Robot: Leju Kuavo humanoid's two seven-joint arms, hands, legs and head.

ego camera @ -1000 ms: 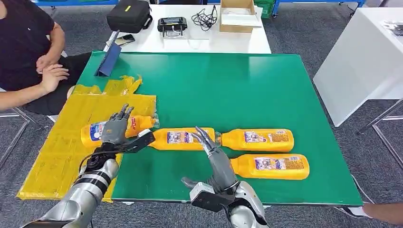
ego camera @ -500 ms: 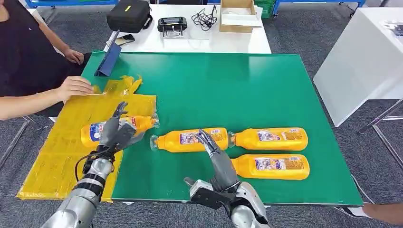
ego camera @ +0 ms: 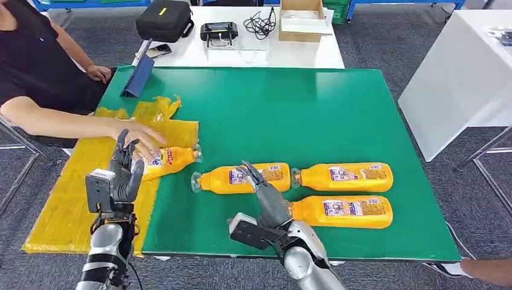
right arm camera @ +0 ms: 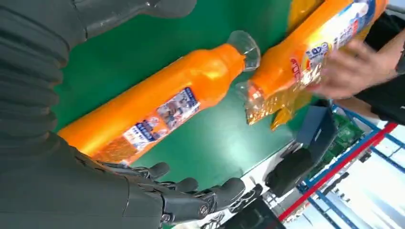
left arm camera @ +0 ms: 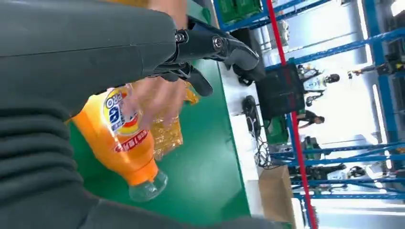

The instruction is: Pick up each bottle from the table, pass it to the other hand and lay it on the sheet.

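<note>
**One bottle down, three to go**

Green covers the big table (ego camera: 314, 115), and a yellow sheet (ego camera: 72, 199) lies over the edge by the robot's left side. One orange bottle (ego camera: 172, 160) rests on that sheet, just past the left hand (ego camera: 124, 172), with its cap poking over the green. A person's hand (ego camera: 142, 136) is on it, maybe to take it away. The left hand is held up with fingers spread and holds nothing. The right hand (ego camera: 262, 193) is spread too, with its fingertips beside the next bottle (ego camera: 241, 178), which lies flat. I think that one gets picked up next. Two more bottles (ego camera: 344, 176) (ego camera: 344, 211) lie just past the right hand, close together. Beyond them the green top has lots of room to move.
</note>
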